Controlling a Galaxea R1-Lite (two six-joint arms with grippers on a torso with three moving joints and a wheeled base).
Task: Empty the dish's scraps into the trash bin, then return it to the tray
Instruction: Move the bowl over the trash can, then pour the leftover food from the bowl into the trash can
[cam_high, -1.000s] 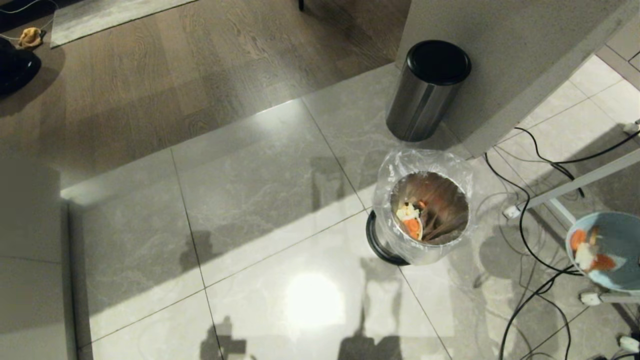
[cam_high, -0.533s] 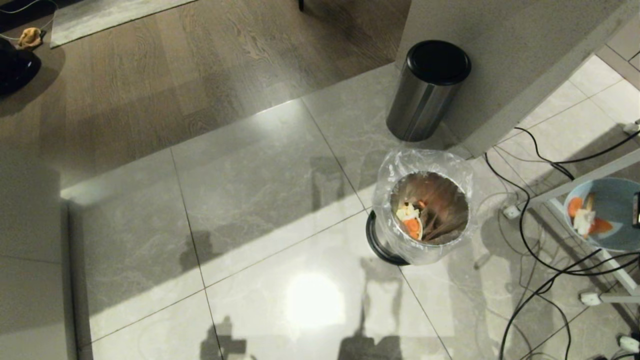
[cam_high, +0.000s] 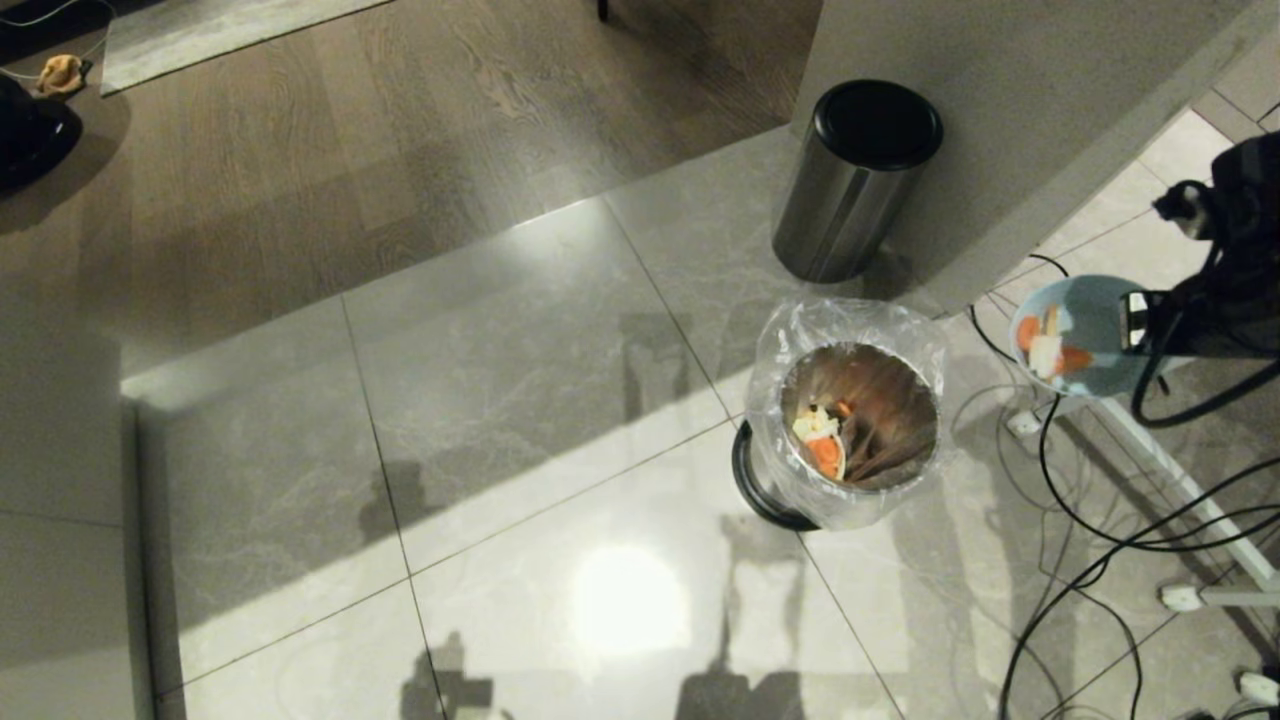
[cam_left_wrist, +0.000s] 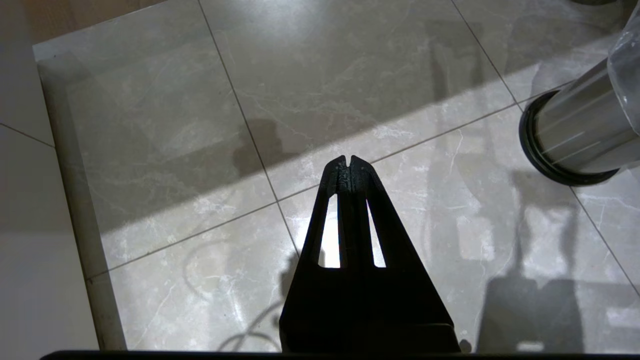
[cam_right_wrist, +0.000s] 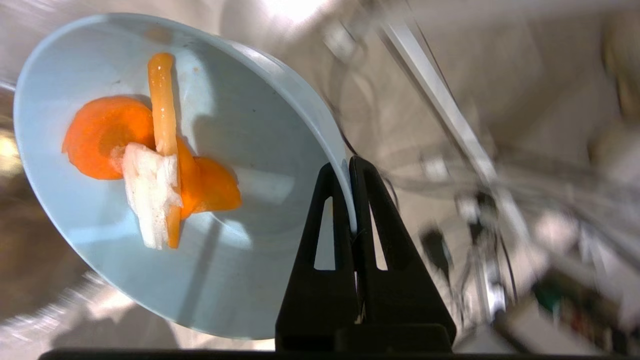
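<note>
The light-blue dish (cam_high: 1090, 335) hangs in the air right of the trash bin (cam_high: 845, 410), a little beyond it, and slightly tilted. My right gripper (cam_high: 1140, 322) is shut on its right rim, one finger inside and one outside (cam_right_wrist: 346, 172). The scraps (cam_high: 1048, 345) lie in the dish (cam_right_wrist: 150, 200): orange carrot slices, a yellowish strip and a white piece (cam_right_wrist: 150, 165). The bin has a clear bag liner, a black base ring and food at its bottom. My left gripper (cam_left_wrist: 348, 161) is shut and empty above the floor tiles, left of the bin (cam_left_wrist: 580, 135). The tray is out of view.
A steel cylinder with a black lid (cam_high: 855, 180) stands behind the bin against a grey counter wall (cam_high: 1000, 120). Black cables (cam_high: 1080, 500) and a white frame leg (cam_high: 1180, 480) crowd the floor to the right. Open tiles (cam_high: 500, 450) lie left of the bin.
My right arm has carried the dish up the picture and leftward, from the lower right edge to just right of the bin. The gripper and arm now show in the head view.
</note>
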